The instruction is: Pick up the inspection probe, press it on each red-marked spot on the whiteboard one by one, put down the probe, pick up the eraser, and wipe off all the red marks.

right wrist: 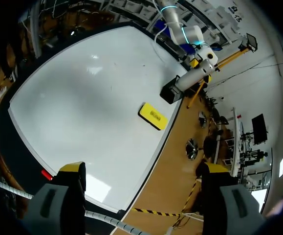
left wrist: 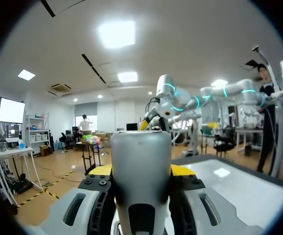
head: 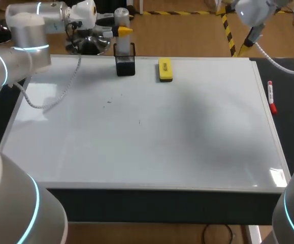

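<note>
The inspection probe (head: 121,16), a grey-white cylinder, is upright just above the black holder (head: 125,64) at the whiteboard's far edge. My left gripper (head: 124,31) is shut on it. In the left wrist view the probe (left wrist: 141,161) fills the gap between the yellow-tipped fingers of that gripper (left wrist: 141,170). The yellow eraser (head: 165,69) lies flat on the board to the right of the holder. My right gripper (right wrist: 143,169) is open and empty, high over the far right corner, with the eraser (right wrist: 153,116) and holder (right wrist: 170,90) in its wrist view. The whiteboard (head: 152,142) shows only small dark specks and no red marks.
A red marker (head: 271,96) lies on the dark strip beyond the board's right edge. My left arm's cable (head: 60,94) hangs over the board's far left part. My right arm (head: 253,12) comes in at the far right corner.
</note>
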You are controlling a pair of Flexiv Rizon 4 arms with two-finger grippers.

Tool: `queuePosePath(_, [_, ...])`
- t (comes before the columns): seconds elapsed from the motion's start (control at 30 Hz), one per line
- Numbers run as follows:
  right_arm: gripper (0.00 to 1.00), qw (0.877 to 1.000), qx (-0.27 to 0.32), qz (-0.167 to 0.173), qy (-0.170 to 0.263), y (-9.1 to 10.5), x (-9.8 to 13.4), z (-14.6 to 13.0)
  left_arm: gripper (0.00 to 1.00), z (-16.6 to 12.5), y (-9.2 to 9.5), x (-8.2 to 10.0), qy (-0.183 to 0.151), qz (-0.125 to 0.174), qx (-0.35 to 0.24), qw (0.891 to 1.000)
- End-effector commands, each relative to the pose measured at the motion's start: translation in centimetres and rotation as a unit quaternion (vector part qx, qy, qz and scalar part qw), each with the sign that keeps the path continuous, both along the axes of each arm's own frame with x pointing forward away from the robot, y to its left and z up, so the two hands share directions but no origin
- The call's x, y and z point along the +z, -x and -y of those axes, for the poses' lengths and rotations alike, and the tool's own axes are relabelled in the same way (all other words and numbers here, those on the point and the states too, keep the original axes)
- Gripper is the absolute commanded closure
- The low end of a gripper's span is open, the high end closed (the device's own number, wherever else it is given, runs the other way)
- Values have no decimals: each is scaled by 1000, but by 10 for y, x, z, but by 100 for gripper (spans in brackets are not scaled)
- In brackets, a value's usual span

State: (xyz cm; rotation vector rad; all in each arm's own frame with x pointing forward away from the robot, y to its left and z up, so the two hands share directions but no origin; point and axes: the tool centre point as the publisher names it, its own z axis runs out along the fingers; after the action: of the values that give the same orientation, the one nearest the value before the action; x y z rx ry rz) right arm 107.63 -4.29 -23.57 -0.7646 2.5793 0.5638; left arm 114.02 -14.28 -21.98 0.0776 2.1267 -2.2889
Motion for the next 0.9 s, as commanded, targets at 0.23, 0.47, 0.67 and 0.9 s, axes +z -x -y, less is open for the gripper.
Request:
queuePosePath(0.23, [0,1000,1,-1,2,0,1,0,100,5,-5,-20,18,-3,8,1000])
queuePosePath(0.47, [0,1000,1,-1,2,0,1,0,100,4,-7,-33,18,-11,13,1000])
queuePosePath(0.67, [0,1000,1,-1,2,0,1,0,100,3,-7,-44,19,-17,16,1000])
queuePosePath(0.9, [0,1000,1,-1,2,0,1,0,100,0,-8,-53,17,-25,17,999])
